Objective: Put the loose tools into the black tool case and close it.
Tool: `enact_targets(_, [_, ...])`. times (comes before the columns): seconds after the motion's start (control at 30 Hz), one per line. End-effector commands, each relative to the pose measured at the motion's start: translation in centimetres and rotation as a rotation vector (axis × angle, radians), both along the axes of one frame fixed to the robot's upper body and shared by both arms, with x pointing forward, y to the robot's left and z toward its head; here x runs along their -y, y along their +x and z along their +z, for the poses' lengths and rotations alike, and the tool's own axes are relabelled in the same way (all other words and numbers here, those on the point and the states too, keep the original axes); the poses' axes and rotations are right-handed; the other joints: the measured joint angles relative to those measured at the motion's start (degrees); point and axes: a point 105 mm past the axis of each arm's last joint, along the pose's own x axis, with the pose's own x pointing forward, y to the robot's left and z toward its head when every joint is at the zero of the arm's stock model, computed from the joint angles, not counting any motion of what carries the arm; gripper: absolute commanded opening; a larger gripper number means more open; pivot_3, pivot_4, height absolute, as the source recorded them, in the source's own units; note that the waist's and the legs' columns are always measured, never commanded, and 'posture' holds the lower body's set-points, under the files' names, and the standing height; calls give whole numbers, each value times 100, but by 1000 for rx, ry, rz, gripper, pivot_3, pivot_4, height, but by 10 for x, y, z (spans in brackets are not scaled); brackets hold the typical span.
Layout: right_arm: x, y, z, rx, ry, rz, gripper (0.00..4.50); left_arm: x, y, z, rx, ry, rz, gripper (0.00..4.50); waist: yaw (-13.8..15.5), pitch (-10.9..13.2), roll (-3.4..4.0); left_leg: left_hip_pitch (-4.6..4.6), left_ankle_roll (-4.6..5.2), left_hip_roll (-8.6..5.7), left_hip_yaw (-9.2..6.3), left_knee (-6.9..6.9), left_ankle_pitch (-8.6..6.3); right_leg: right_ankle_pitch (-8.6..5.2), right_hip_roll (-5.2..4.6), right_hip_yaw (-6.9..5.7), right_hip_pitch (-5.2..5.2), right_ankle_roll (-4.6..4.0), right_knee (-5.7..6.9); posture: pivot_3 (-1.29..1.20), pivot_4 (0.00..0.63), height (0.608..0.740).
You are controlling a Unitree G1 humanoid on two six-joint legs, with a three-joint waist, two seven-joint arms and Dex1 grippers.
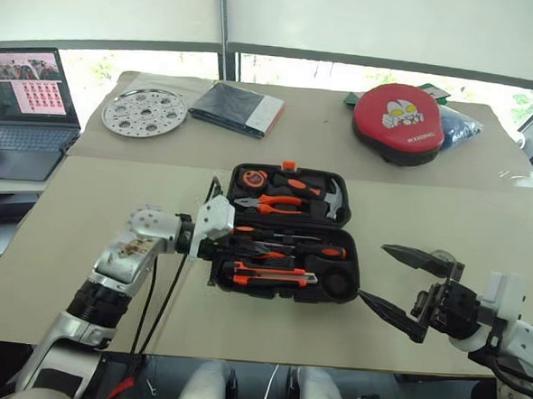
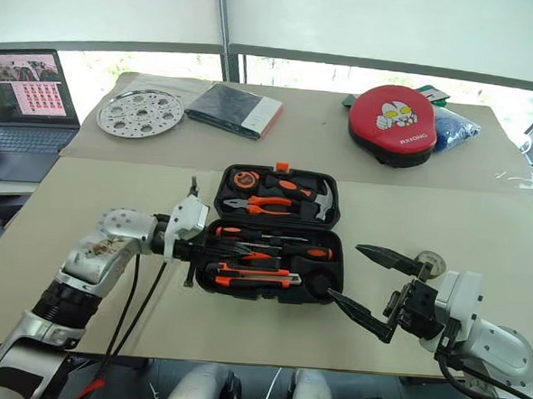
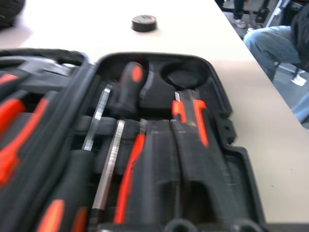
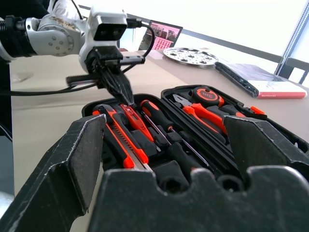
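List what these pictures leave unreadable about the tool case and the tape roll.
- Left gripper: shut over the tester pen in the black tool case; whether it pinches the pen cannot be told. In the head views its tips blend into the dark case and tools.
- Round recess: empty, though the right wrist view has the right gripper's open fingers blocking that corner.
- Tape roll: too small to read any detail; in the head views it sits partly behind the right gripper.
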Motion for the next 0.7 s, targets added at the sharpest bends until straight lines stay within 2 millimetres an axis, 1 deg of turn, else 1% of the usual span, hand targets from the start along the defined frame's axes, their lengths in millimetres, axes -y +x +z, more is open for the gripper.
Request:
enact_targets(0.03, [-1,-2,5,27,9,3,4500,12,-5,-3,36,23,-25,53,-6,0,0,0,1,0,0,0,-1,0,0,0,0,0,0,0,150,740])
enact_targets(0.17, [-1,-2,5,27,11,1,4500,12,-8,-20,-3,98,-16,53,-25,0,0,2,2,2,0,0,-1,0,1,0,-1,0,1,0,150,740])
enact_targets(0.2, [-1,-3,4,25,12,1,4500,11,-9,-29,-13,143,-8,53,-30,0,0,2,2,2,0,0,-1,0,1,0,-1,0,2,0,150,740])
enact_targets(0.27, [-1,-3,3,24,12,2,4500,7,-10,-49,-94,236,33,53,-29,-1,2,3,2,2,-1,-1,-1,0,1,0,0,0,1,0,150,740])
enact_targets(0.37, [-1,-2,3,26,13,2,4500,-1,-10,-68,-152,360,75,53,-20,-8,8,8,6,2,-1,-1,-4,0,0,1,9,0,0,0,150,740])
enact_targets(0.47, [-2,-1,3,29,13,0,4500,-3,-16,-72,-198,397,58,53,-25,-31,24,18,18,3,0,-1,-12,-1,0,3,16,2,-2,0,150,740])
enact_targets(0.57, [-2,0,3,31,12,-3,4500,0,-17,-76,-188,396,60,53,-37,-57,44,23,19,3,1,-3,-12,-3,0,6,17,4,-2,0,150,740])
enact_targets(0.63, [-3,0,3,36,11,-10,4500,6,-14,-74,-158,357,76,53,-44,-66,48,27,19,2,1,-4,-13,-4,-1,9,20,5,-2,0,150,740])
enact_targets(0.7, [-3,1,4,40,10,-14,4500,10,-6,-63,-107,288,105,53,-25,-74,51,29,20,2,1,-4,-13,-4,-4,9,23,5,-1,0,150,740])
